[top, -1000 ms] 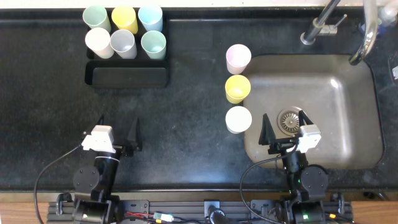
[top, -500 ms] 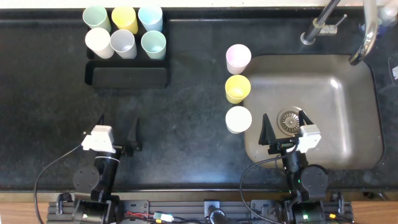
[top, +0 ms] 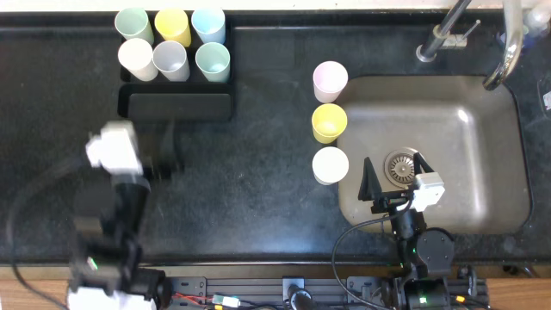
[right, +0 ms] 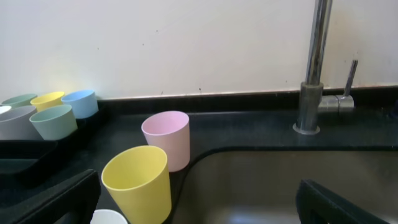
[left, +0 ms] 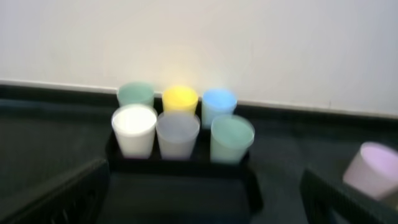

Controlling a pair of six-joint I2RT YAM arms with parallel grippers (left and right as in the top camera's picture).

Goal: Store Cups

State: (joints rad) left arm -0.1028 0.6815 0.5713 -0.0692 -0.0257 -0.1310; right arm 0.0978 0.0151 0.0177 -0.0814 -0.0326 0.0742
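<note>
Left gripper (top: pixel 159 148) has been advanced a little, toward the tray (top: pixel 176 108). Jaws are held wide on it and on the right gripper (top: pixel 393 174). Racked cups (top: pixel 170 60) could be toppled by overshoot.

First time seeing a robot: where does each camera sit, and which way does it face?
Top view: fixed overhead, looking down on tray and sink; left arm and right arm at bottom.
Left wrist view: on the left wrist, facing the tray's cups; left pincer shows.
Right wrist view: on the right wrist, facing the tap; right pincer shows.
All three share the pink cup.
</note>
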